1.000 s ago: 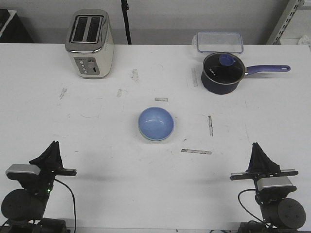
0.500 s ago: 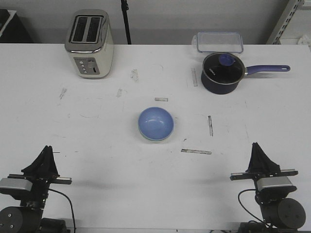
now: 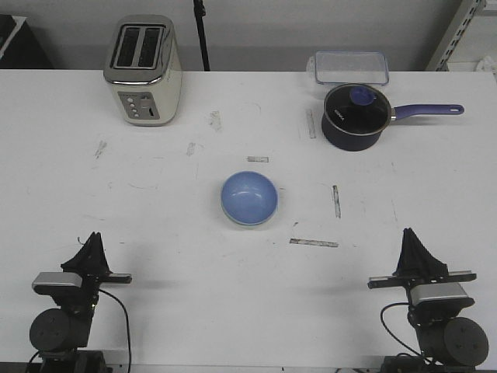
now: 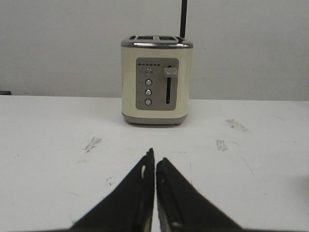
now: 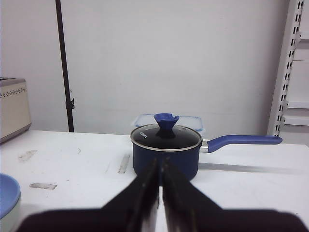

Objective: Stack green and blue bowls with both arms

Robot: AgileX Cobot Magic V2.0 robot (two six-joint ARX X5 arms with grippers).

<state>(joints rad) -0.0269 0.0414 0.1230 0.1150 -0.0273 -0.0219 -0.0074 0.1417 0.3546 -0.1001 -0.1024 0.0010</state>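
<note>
The light blue bowl (image 3: 249, 196) sits inside the pale green bowl (image 3: 235, 220) at the table's middle; only a thin green rim shows under it. The stack's edge shows in the right wrist view (image 5: 7, 195). My left gripper (image 3: 94, 242) is shut and empty near the front left edge, far from the bowls; in its wrist view (image 4: 155, 158) the fingers meet with only a sliver between them. My right gripper (image 3: 409, 237) is shut and empty near the front right edge; its wrist view (image 5: 160, 163) shows the fingers together.
A cream toaster (image 3: 144, 70) stands at the back left. A dark lidded saucepan (image 3: 355, 116) with a purple handle stands at the back right, a clear lidded container (image 3: 351, 67) behind it. Tape strips (image 3: 314, 242) mark the table near the bowls.
The left arm has shifted at the front left edge, first back and left, then right and forward. The right arm and the bowls have not moved.
</note>
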